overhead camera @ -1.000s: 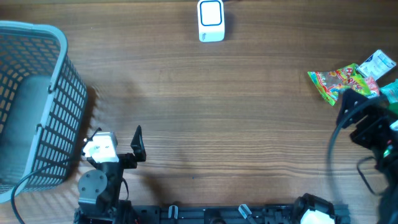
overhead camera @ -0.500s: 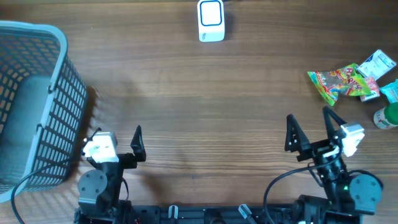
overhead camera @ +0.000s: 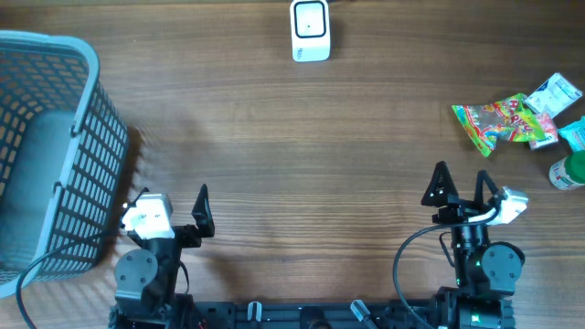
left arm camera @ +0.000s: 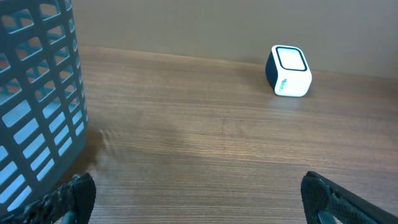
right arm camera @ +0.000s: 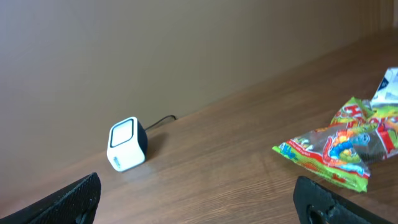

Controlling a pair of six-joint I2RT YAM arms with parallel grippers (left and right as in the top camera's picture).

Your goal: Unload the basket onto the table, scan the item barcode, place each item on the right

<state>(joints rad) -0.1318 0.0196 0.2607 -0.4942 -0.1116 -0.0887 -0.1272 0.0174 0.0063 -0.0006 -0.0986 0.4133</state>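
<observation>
The scanner (overhead camera: 310, 30), a small white box with a blue-framed window, stands at the table's far edge; it also shows in the left wrist view (left arm camera: 290, 71) and the right wrist view (right arm camera: 126, 144). The items lie at the right edge: a green candy bag (overhead camera: 498, 122) (right arm camera: 339, 149), a white and blue packet (overhead camera: 555, 94), a teal pack (overhead camera: 574, 134) and a green-capped bottle (overhead camera: 567, 172). My left gripper (overhead camera: 172, 199) (left arm camera: 199, 196) is open near the front edge, with nothing in it. At the front right, my right gripper (overhead camera: 462, 178) (right arm camera: 196, 196) is open over bare wood.
A grey-blue plastic basket (overhead camera: 55, 155) (left arm camera: 37, 93) fills the left side, close beside my left gripper. A dark cable runs from the scanner off the table's far edge.
My right arm has drawn back from beside the items at the right edge to the front of the table, staying open. The left arm has not moved.
</observation>
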